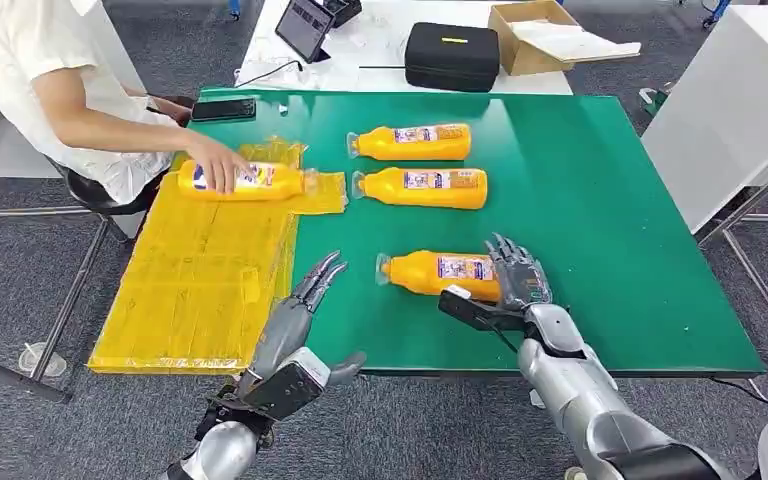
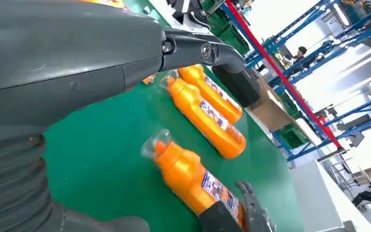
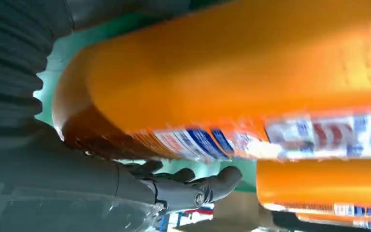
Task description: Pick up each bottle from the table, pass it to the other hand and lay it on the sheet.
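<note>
One bottle (image 1: 245, 180) lies on the sheet (image 1: 200, 290) under a person's hand (image 1: 222, 165). Three remain on the table (image 1: 600, 200). The right hand (image 1: 520, 280) curls its fingers around the nearest bottle (image 1: 435, 272); the left hand (image 1: 305, 300) hovers, fingers spread, holding nothing.

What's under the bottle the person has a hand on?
The yellow sheet lies under that bottle, over the green table's left edge. The person's hand covers part of the bottle; the sheet directly beneath it is hidden.
</note>
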